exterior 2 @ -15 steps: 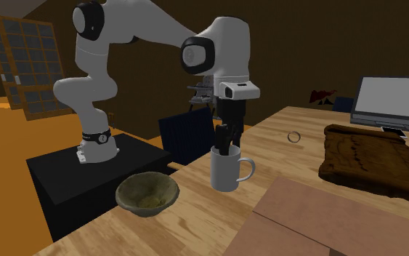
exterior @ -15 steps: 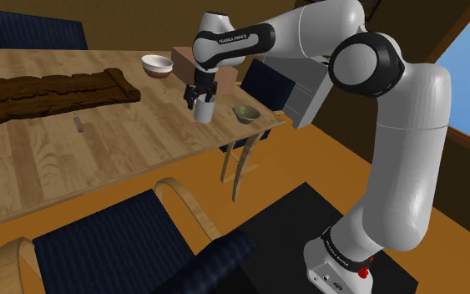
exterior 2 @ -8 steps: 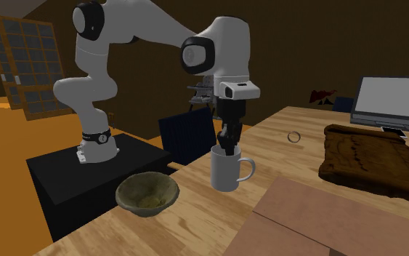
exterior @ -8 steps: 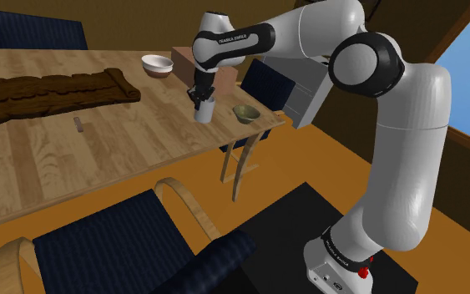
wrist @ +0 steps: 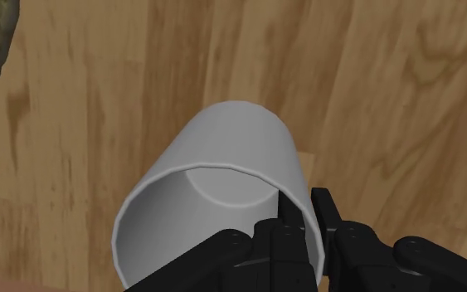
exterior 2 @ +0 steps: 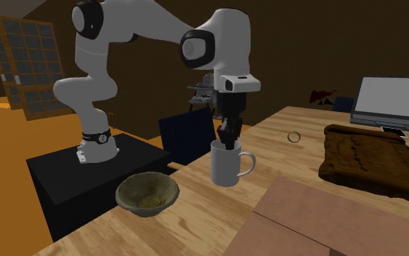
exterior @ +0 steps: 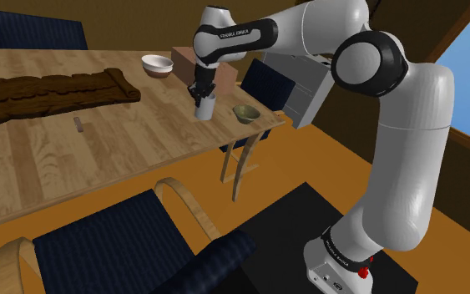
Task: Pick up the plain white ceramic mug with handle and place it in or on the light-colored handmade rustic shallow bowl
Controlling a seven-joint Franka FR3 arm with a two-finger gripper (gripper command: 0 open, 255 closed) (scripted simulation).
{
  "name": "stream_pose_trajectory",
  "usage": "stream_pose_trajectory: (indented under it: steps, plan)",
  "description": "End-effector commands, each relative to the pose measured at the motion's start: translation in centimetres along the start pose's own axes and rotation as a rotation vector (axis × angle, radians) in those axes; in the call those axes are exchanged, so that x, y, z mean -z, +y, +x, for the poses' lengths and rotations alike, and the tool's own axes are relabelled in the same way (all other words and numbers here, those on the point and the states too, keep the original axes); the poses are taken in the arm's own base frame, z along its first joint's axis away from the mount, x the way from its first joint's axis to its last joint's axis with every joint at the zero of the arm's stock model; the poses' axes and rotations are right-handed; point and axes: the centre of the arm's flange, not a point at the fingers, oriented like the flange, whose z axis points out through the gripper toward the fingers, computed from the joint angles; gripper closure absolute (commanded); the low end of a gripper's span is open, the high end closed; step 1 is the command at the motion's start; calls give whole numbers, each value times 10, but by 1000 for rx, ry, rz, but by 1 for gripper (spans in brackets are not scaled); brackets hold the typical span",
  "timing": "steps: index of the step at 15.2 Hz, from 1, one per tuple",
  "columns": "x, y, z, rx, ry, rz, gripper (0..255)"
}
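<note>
The white mug (exterior 2: pixel 224 166) is clasped at its rim by the tool (exterior 2: pixel 228 143), one finger inside and one outside, at or just above the table (exterior 2: pixel 195 218); the lift is judged to be in hand. Next it must be carried to the rough olive bowl (exterior 2: pixel 147 194) nearby, on the second exterior view's left, and lowered in.

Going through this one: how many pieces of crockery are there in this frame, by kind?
Mugs: 1, the white mug.
Bowls: 2, a white bowl and an olive bowl.
Total: 3.
</note>
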Motion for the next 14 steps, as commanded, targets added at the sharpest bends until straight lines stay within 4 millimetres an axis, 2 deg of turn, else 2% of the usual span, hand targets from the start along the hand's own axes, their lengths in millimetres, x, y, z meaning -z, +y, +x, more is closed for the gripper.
stream_pose_trajectory:
  steps: [1,14]
  plan:
    - [11,0,1,0,0,0,255]
    - [79,0,3,0,0,0,255]
